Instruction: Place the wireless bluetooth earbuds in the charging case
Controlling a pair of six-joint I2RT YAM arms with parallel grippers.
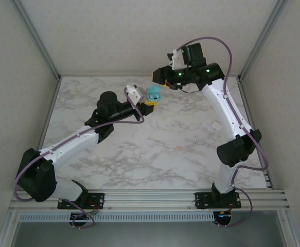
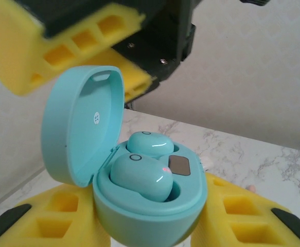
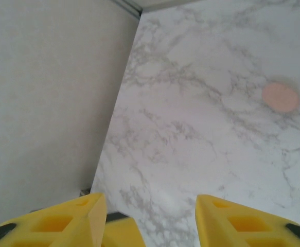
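**Left gripper holds the open case, both earbuds sit inside**

The left gripper (image 1: 150,102) is clamped on the charging case (image 2: 155,218). One yellow finger (image 2: 242,211) presses on each side of its round bottom half. The case is held up off the table (image 3: 191,128).

The right gripper (image 3: 150,221) has its fingers apart, and nothing is between them. It hangs just above and behind the top of the lid (image 2: 80,128). I cannot tell if it touches the lid.

Right under the right gripper there is bare table with lots of room. A wall (image 3: 47,103) runs along the table edge to one side of it. A small pink round bit (image 3: 280,96) lies on the table out in front of it, well apart. From above, both grippers are near the back edge of the table, with open table on the near side of them.

The case is open and its mouth faces up. The lid stands up on the left side of the left gripper, with its hollow side turned toward the mouth. The two teal earbuds (image 2: 142,177) are inside the case, between the left gripper's fingers. They lie one behind the other, round side up. The front one has its long side running roughly across, from one finger toward the other.
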